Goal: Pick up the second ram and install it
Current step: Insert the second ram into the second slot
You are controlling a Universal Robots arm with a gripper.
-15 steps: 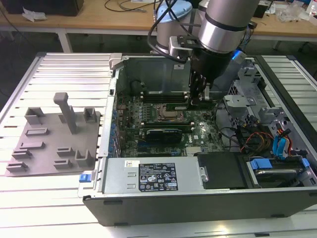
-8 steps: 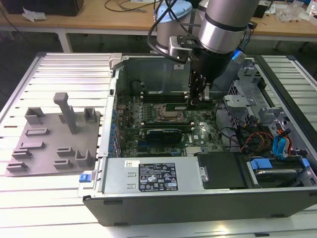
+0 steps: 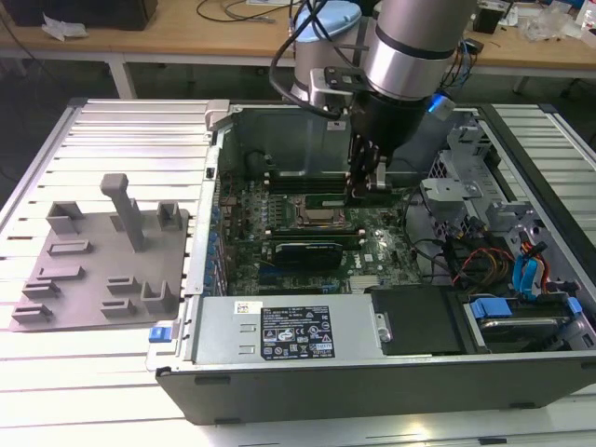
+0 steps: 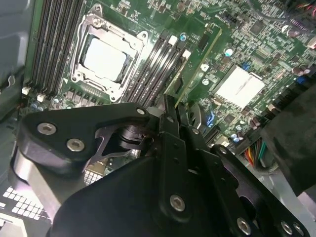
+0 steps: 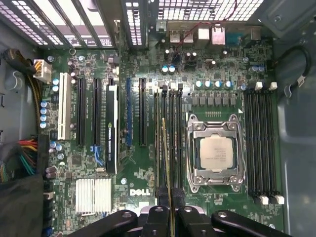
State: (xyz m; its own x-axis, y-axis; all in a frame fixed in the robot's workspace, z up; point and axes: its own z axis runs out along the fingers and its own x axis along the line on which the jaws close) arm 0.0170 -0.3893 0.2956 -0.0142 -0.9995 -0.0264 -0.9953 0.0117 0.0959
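Note:
My gripper (image 3: 367,184) hangs inside the open computer case, shut on the second ram (image 3: 312,197), a thin green stick held level above the motherboard (image 3: 377,244). In both wrist views the ram is edge-on. In the first wrist view the ram (image 5: 167,163) reaches out from the gripper (image 5: 169,213) over the black memory slots (image 5: 168,123) beside the CPU socket (image 5: 215,153). In the second wrist view the ram (image 4: 195,66) runs from the gripper (image 4: 173,106) along the same slots (image 4: 158,61). I cannot tell whether it touches a slot.
A grey tray with upright pegs (image 3: 93,265) lies at the exterior view's left of the case. A black card with a green rim (image 3: 307,251) stands near the socket. The power supply (image 3: 279,331), drive cage (image 3: 466,186) and coloured cables (image 3: 503,265) crowd the case's front and right.

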